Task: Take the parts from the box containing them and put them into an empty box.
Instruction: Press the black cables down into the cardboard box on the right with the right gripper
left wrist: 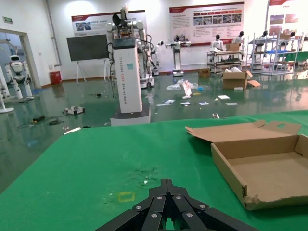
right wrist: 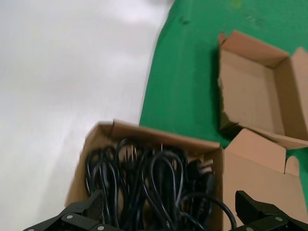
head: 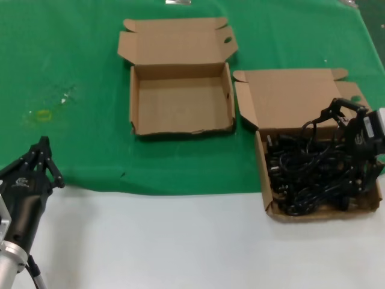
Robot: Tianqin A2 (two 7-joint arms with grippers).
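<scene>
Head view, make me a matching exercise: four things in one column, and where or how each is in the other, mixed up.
Things:
1. power cords
2. empty box
3. left gripper
4. right gripper

Descriptions:
A. at the near left, above the green cloth's edge, holding nothing
B. open over the tangled cords
C. piled in the box on the right
D. lid open, bare inside, at the middle of the cloth

Pairs: 1-C, 2-D, 3-A, 4-B

Head cam: high, looks fwd/down over table w/ both boxes. Left wrist cam: low, near cloth, faces across table to hall; shares empty box (left wrist: 262, 166) w/ head + right wrist views. Right wrist cam: close above cord box (right wrist: 159, 144), looking down.
</scene>
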